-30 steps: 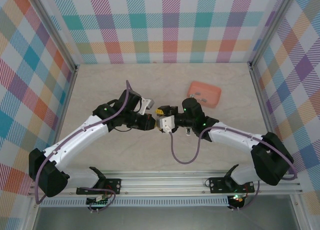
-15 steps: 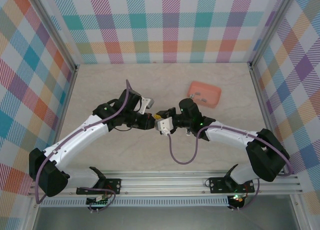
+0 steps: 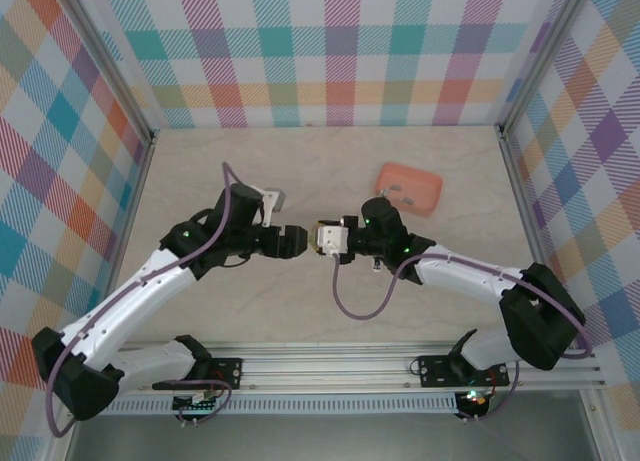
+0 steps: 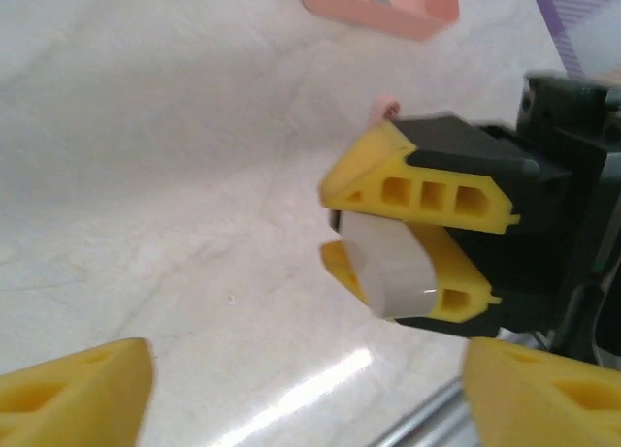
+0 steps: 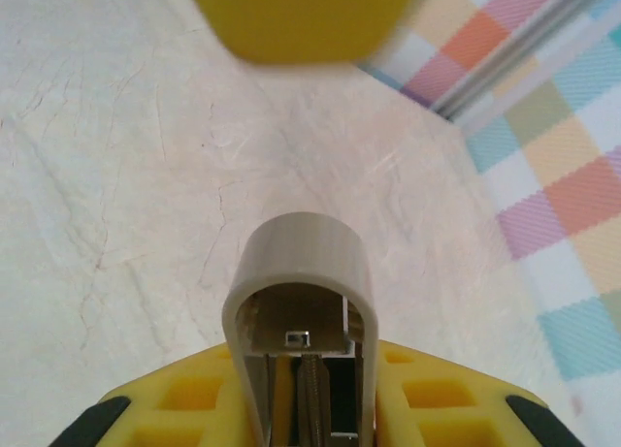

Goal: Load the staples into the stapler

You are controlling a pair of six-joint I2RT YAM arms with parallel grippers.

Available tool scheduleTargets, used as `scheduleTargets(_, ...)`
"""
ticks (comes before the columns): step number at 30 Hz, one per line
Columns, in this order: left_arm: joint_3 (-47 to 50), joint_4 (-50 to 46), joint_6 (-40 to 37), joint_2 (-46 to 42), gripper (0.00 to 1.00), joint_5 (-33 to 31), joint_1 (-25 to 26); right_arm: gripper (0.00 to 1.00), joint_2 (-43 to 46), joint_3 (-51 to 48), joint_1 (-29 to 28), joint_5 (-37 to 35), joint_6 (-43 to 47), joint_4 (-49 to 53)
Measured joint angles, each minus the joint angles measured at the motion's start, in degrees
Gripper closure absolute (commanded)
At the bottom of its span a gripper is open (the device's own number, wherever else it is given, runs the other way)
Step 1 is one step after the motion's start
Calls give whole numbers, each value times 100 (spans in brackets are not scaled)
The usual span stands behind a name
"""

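Right gripper [image 3: 325, 237] clamped on stapler [image 4: 388, 268]: beige body pinched between yellow fingers [image 4: 417, 187], rounded end poking out past fingertips. Left gripper [image 4: 310, 408] spread wide, empty, facing that rounded end, just apart from it. Staples [image 3: 399, 191]: small grey strips lying in orange tray [image 3: 428, 186], behind right gripper, ahead of left gripper, well apart from both.

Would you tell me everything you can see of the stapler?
The stapler is small, beige and plastic-looking, with a rounded end; its hollow front shows a metal channel inside. It is clamped between the yellow fingers of the right hand, pointing toward the open left hand, which does not touch it.
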State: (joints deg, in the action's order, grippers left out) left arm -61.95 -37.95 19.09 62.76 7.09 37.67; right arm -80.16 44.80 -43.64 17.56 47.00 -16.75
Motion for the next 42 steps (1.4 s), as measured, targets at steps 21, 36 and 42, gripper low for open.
scheduleTargets(21, 2103, 1781, 236, -730, 0, -2356, -74, 85, -376, 258, -549, -3163, -7556, 1810)
scheduleTargets(36, 2208, 2286, 227, -619, 0, -2430, -81, 83, -1220, 785, -925, -4503, -9731, 3130)
scheduleTargets(42, 2208, 2332, 216, -505, 0, -2411, -85, 82, -1484, 903, -925, -4684, -9930, 3250)
